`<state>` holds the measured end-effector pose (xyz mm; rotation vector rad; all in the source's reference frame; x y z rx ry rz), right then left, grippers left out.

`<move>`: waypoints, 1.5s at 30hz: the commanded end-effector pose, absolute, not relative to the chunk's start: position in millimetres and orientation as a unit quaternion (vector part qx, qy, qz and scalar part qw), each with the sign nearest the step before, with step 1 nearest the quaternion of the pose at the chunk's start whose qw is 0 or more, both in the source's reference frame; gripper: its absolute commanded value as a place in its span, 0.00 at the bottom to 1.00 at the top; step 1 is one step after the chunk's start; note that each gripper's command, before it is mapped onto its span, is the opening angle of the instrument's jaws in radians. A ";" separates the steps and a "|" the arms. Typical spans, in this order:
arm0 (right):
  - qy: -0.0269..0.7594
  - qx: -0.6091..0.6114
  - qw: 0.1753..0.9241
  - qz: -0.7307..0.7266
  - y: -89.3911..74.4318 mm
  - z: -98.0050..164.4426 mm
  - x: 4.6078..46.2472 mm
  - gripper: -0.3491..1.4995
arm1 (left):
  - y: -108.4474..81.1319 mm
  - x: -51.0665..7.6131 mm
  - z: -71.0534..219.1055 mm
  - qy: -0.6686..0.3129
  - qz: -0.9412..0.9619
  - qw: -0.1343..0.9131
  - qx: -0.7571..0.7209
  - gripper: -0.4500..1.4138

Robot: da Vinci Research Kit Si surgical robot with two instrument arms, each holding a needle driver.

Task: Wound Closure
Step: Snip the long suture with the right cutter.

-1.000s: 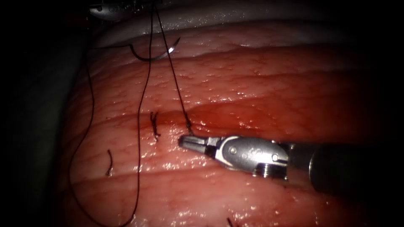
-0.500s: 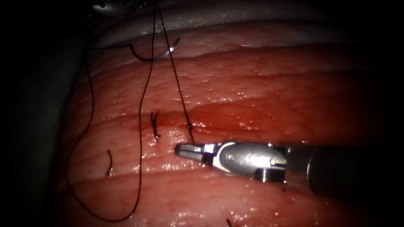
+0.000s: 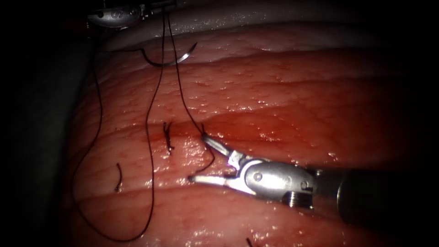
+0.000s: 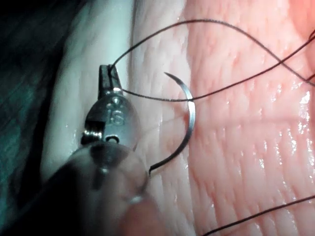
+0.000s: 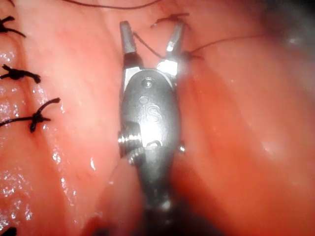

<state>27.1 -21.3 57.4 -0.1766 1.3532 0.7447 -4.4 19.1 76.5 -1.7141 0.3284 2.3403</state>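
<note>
Now the right claw (image 3: 201,158) lies on the tissue (image 3: 283,91) with its jaws spread wide, grasping nothing; one jaw tip sits at the near stitch on the cut (image 3: 238,126), the other rests on the tissue nearer the viewer, and a short tail of thread (image 3: 208,162) runs loose between them. At the top edge the left claw (image 3: 153,5) is partly cut off by the frame's rim; in its wrist view the left claw (image 4: 109,73) is clenched on the thread (image 4: 147,97), which leaves its tip in two strands. The curved needle (image 3: 167,58) lies free on the pale far edge of the tissue, out of the tissue and held by neither tool, with thread crossing over its curve. A long loop of thread (image 3: 148,137) trails down the left side of the cut. An earlier tied stitch (image 3: 168,136) sits left of the right claw, and a cut end of thread (image 3: 119,178) lies farther left. Red fluid (image 3: 256,128) pools along the cut.
</note>
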 end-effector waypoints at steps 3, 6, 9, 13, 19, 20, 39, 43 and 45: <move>0.610 -0.065 0.715 0.334 -21.4 57.0 27.1 0.95 | 18.4 -5.1 73.8 0.103 0.792 0.112 -0.591 0.00; 0.612 -0.054 0.711 0.342 -21.4 56.3 26.5 0.96 | 17.5 -5.3 70.6 0.097 0.788 0.107 -0.599 0.00; 0.610 -0.033 0.706 0.359 -20.9 55.7 25.8 0.92 | 16.7 -5.6 67.3 0.093 0.782 0.101 -0.607 0.00; 0.592 0.021 0.699 0.401 -19.4 55.4 24.8 0.76 | 15.7 -6.2 62.8 0.096 0.777 0.086 -0.616 0.00; 0.570 0.028 0.704 0.423 -16.5 56.4 24.3 0.73 | 14.0 -7.2 56.1 0.105 0.769 0.062 -0.628 0.00; 0.566 0.027 0.704 0.427 -16.2 56.7 24.5 0.77 | 13.8 -7.4 55.2 0.105 0.766 0.059 -0.631 0.00; 0.484 0.031 0.762 0.429 -16.1 61.5 31.2 0.83 | 13.5 -9.8 48.1 0.119 0.752 0.032 -0.647 0.00; 0.480 0.028 0.763 0.432 -15.7 62.0 32.0 0.82 | 13.3 -10.1 46.8 0.115 0.749 0.029 -0.652 0.00; 0.478 0.027 0.763 0.434 -15.4 62.3 32.1 0.82 | 13.1 -10.2 46.3 0.115 0.747 0.028 -0.654 0.00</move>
